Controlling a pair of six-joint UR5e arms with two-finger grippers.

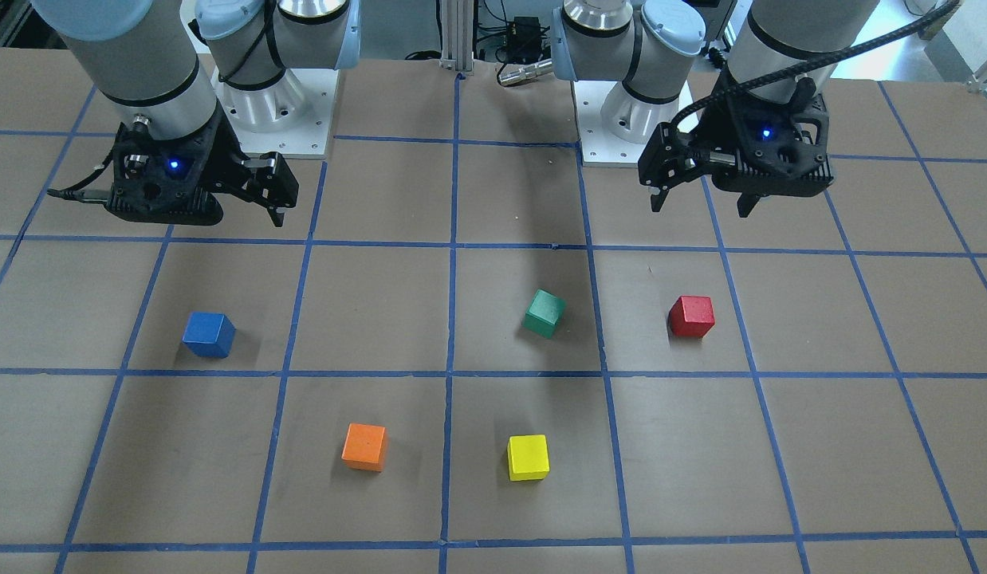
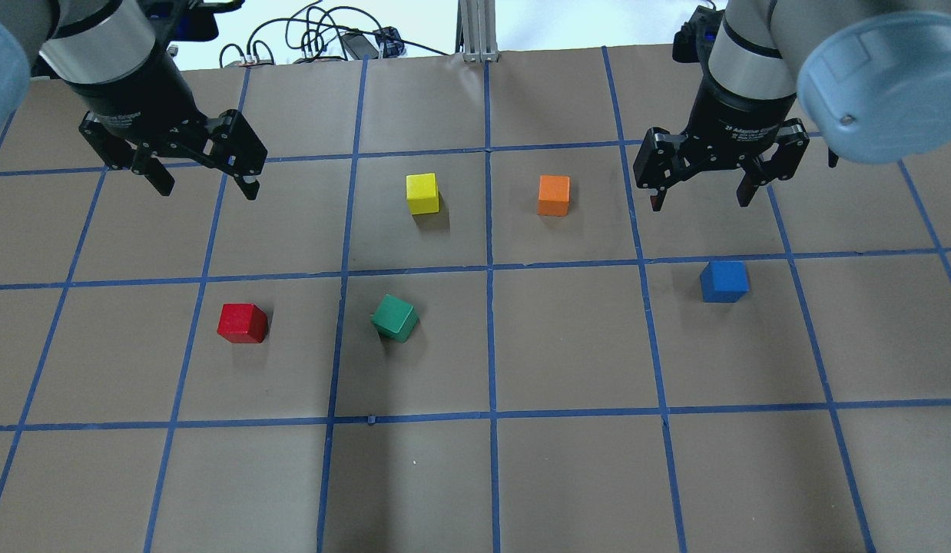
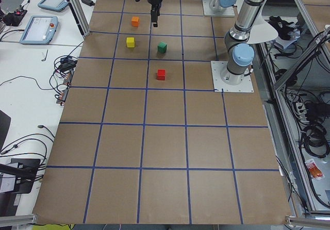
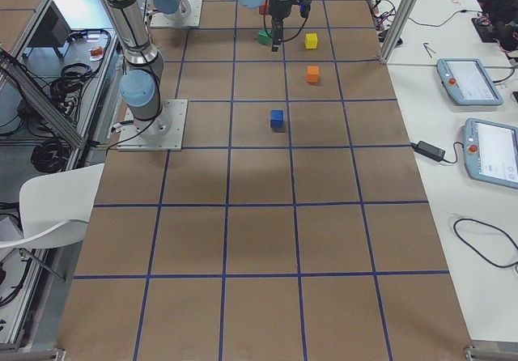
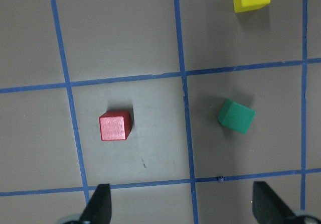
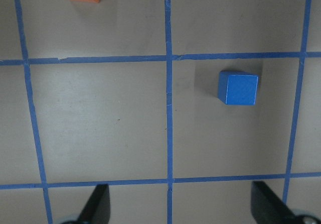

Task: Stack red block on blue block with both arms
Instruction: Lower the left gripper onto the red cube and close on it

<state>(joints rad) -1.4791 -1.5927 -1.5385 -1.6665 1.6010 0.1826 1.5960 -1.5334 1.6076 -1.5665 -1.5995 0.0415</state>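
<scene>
Red block (image 2: 243, 322) is sitting alone on the surface (image 2: 568, 476) on the robot's left side, near the green block (image 2: 395, 317). Blue block (image 2: 724, 281) is lying well apart on the right side. Left gripper (image 2: 207, 190) is hovering beyond the red block, fingers spread and empty. Right gripper (image 2: 700, 203) is hanging likewise beyond the blue block.

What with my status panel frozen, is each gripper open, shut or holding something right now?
Left gripper: open, holding nothing.
Right gripper: open, holding nothing.
</scene>
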